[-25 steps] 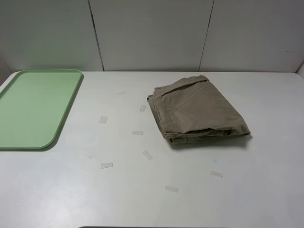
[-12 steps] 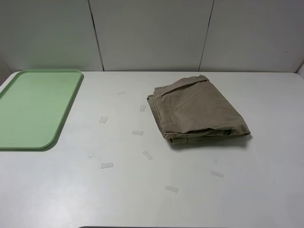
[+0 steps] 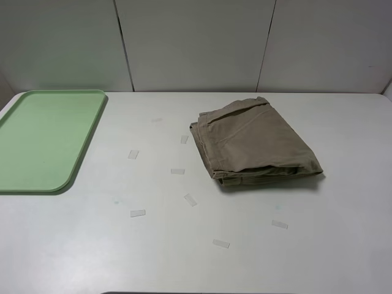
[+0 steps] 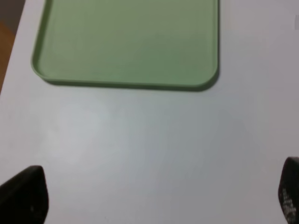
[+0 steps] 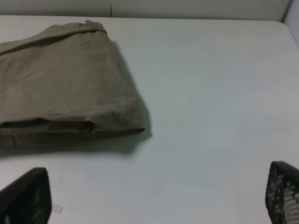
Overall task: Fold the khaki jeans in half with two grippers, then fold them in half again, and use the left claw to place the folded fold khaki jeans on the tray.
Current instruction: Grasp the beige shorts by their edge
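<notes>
2 folds look done, jeans [image 3: 254,142] sit on table [image 3: 184,263] at 3 o'clock from tray [image 3: 37,142], placing not yet done; left gripper [image 4: 156,198] and right gripper [image 5: 153,198] both spread wide, holding nothing.

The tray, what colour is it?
Pale green. The tray shows best in the exterior high view.

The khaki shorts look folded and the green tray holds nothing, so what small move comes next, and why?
Probably swing the left gripper toward the green tray, jaws open. The khaki jeans lie as a folded bundle on the table, apart from the tray, and the left wrist view shows only tray and table, so nothing is held.
</notes>
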Controlling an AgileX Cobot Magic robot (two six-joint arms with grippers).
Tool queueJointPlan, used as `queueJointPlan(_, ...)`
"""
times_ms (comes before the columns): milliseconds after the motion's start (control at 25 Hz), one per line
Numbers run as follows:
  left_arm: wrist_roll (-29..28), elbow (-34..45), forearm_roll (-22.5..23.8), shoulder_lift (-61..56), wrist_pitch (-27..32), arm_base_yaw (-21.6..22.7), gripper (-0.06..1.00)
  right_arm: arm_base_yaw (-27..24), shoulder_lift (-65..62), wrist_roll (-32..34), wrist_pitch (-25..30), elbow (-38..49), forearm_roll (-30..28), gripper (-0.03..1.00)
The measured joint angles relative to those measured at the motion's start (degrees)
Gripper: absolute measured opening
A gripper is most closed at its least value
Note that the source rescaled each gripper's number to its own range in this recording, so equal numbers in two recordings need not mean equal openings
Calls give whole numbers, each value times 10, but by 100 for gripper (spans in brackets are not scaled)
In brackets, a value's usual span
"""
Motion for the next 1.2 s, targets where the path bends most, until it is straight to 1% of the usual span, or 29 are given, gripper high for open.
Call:
queueJointPlan(120, 0, -15, -12, 76, -35, -1, 98, 0, 0, 0, 0, 0, 0, 100)
queueJointPlan(400, 0, -43, -89, 251, -157, -27, 98, 0, 0, 0, 0, 0, 0, 100)
queueJointPlan(480, 0, -51, -101, 304, -183, -37, 98, 0, 0, 0, 0, 0, 0, 100)
queueJointPlan(600, 0, -62, -109, 371, -221, -66, 98, 0, 0, 0, 0, 0, -1, 100)
queueJointPlan(840, -4, -95, -112, 486, -288, -151, 98, 0, 0, 0, 0, 0, -1, 100)
queueJointPlan(960, -10, -110, -114, 530, -318, -185, 98, 0, 0, 0, 0, 0, -1, 100)
queueJointPlan(1200, -27, -126, -116, 597, -362, -237, 98, 0, 0, 0, 0, 0, -1, 100)
